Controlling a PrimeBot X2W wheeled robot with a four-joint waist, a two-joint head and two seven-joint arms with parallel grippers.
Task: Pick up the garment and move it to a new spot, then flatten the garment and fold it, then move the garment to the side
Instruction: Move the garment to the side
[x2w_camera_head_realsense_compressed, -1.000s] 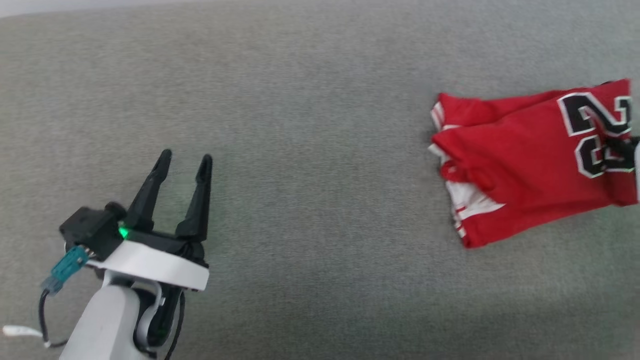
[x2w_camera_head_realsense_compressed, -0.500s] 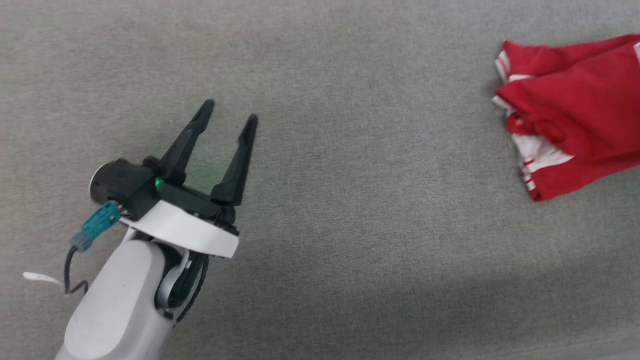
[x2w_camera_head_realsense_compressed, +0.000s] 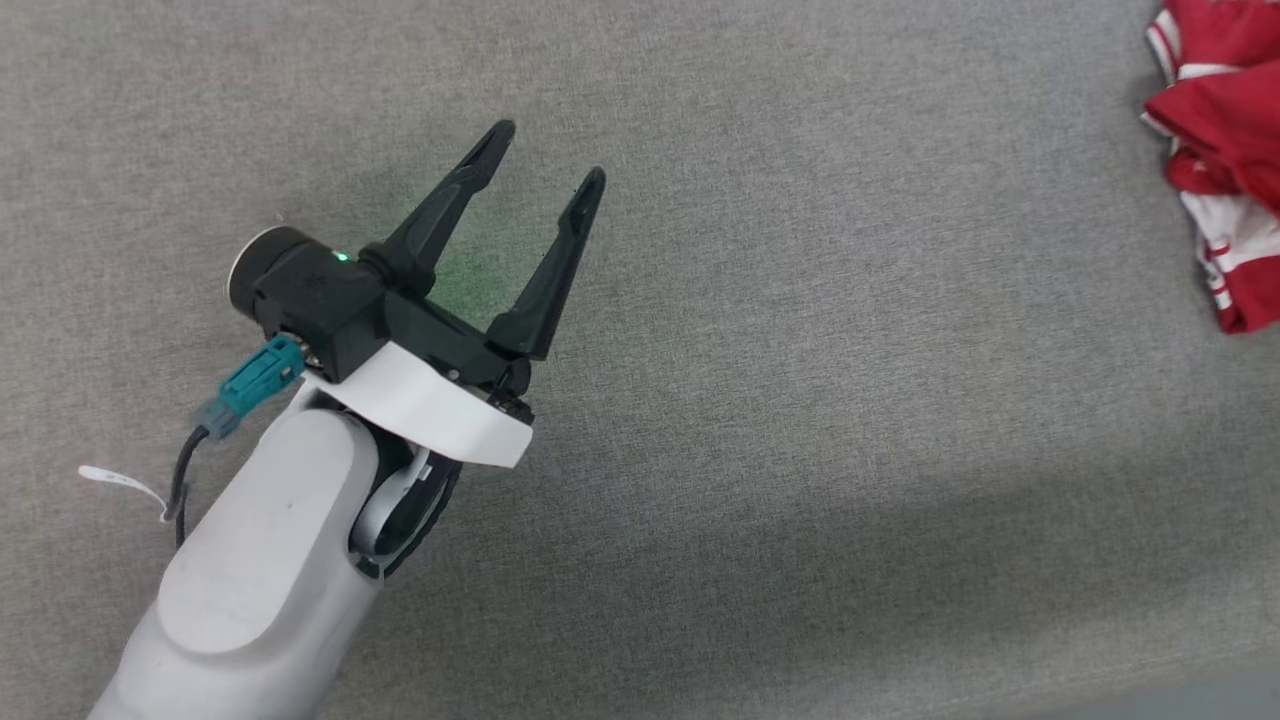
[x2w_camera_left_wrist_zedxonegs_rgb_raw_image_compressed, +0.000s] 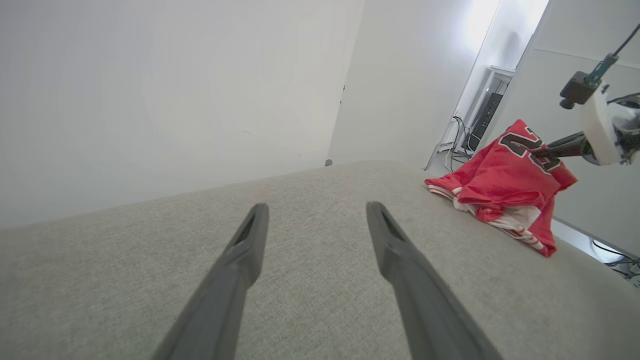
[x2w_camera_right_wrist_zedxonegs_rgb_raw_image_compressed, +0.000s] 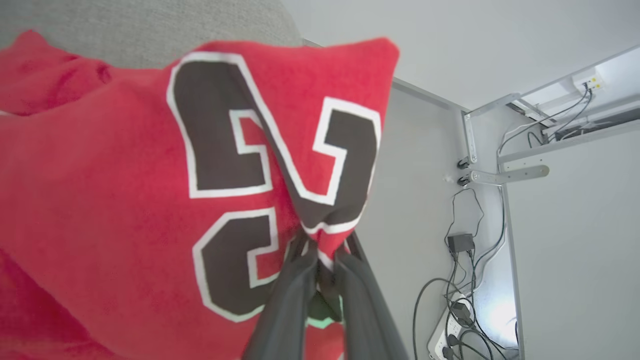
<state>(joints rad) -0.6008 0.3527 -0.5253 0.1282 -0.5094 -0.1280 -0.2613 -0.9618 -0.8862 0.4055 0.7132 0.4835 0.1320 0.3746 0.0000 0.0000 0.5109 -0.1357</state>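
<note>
Closest in, the left claw hangs well above the grey fabric surface, its two dark fingers spread wide with nothing between them. A green light glows at the base of the fingers, and a teal connector with a dark cable sits on the outer side of the wrist. A small white tag sticks out from the cable.

Ahead of the left claw the surface runs bare. Well off to its right, near the edge, is the red jersey T-shirt, bunched in loose folds with its white, striped trim lowest on the cloth.

The right claw is pinched tight on the shirt's upper part, right at the black, white-outlined number print, holding that corner raised. From its wrist, the right claw has a tuck of the printed cloth caught between its fingertips.

Beyond the right claw are a white wall and a tangle of cables.
</note>
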